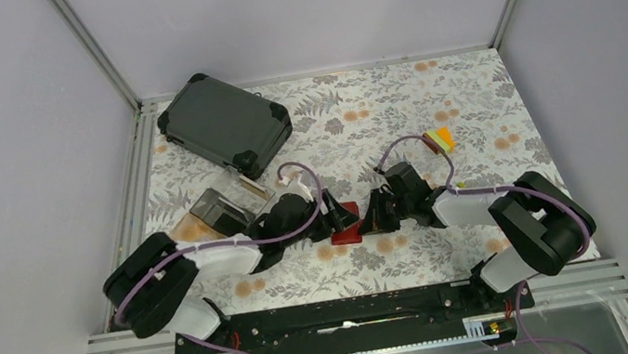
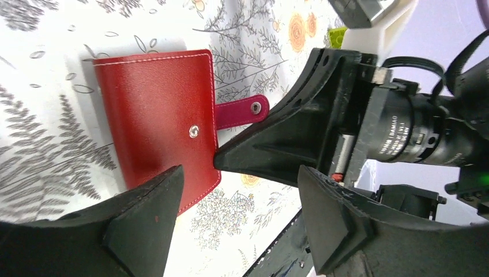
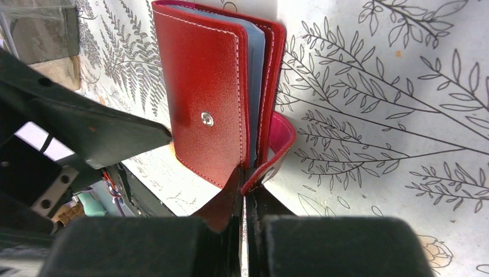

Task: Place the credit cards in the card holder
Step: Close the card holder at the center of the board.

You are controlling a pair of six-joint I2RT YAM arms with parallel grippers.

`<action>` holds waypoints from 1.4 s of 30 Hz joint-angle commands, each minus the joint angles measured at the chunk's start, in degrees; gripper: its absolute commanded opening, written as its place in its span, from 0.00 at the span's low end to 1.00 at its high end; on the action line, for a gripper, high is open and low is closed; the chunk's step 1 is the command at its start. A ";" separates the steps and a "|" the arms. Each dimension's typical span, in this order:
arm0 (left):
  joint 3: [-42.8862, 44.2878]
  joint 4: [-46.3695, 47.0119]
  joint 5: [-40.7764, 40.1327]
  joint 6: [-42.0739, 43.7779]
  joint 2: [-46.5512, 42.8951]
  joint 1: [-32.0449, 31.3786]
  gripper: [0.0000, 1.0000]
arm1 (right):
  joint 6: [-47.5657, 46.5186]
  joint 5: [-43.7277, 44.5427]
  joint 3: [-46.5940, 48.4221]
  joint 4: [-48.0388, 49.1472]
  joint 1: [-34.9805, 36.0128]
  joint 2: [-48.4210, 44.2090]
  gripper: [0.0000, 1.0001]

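Observation:
The red card holder lies folded on the flowered table between both grippers. In the right wrist view the card holder lies flat, slightly parted, with a light blue credit card showing between its leaves. My right gripper is shut, its tips against the holder's lower edge, and the pink snap tab curls against one finger. The left gripper is open beside the holder, one finger over its corner, nothing between the fingers. No other credit cards are in view.
A large dark hard-shell case lies at the back left. A clear box with a wooden base sits by the left arm. Small yellow, orange and green blocks lie at the right. Grey walls close in the table.

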 commanded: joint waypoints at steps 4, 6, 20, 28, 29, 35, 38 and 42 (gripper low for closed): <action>2.52 -17.55 -6.77 4.95 -7.23 2.79 0.75 | -1.27 4.47 0.02 -3.63 0.25 1.75 0.00; 1.80 -17.61 -4.74 3.85 -6.28 4.20 0.62 | -1.55 4.99 0.16 -4.16 0.28 1.73 0.00; -2.06 -6.50 4.58 -1.01 0.97 7.10 0.49 | -2.01 5.25 0.09 -5.14 0.25 1.67 0.00; -4.29 7.70 10.74 -5.84 7.13 7.01 0.42 | -2.25 5.36 0.24 -5.79 0.30 1.59 0.00; -4.67 8.97 10.92 -6.24 7.38 7.00 0.37 | -2.25 5.28 0.28 -5.79 0.24 1.32 0.00; -4.95 7.48 9.70 -3.55 4.60 6.96 0.07 | -2.50 5.19 0.00 -5.82 0.29 -1.74 0.00; -5.11 7.89 10.05 -1.83 2.55 6.96 0.00 | -2.52 5.09 -0.02 -5.88 0.27 -4.29 0.02; -5.65 7.48 9.35 1.04 -2.51 7.06 0.00 | -3.61 7.05 1.64 -10.13 0.16 -11.50 0.27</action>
